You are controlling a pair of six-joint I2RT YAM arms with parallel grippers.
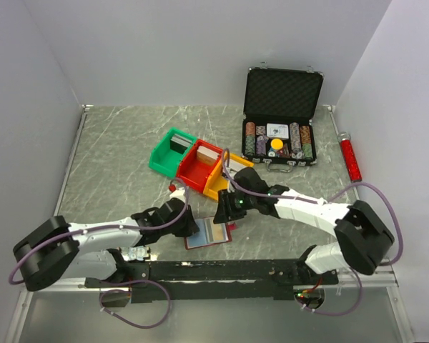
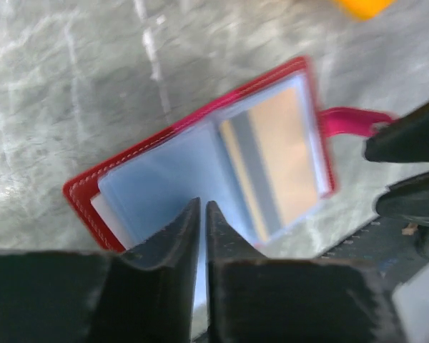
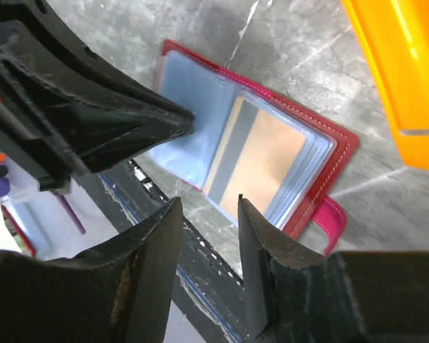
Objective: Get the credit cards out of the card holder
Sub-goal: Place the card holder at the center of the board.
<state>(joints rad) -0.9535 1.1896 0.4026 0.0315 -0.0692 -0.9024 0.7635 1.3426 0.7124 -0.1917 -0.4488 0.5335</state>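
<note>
Card holder [image 1: 207, 234] is lying open on the table [image 1: 114, 157] near our bases, between both claws. Our left claw [image 2: 202, 207] is almost fully closed, over the middle of its left sleeve page; right claw [image 3: 209, 202] is hovering part open, empty, just off the right page. We're seeing one credit card [image 3: 261, 161] through the sleeve; any behind it are hiding.
</note>
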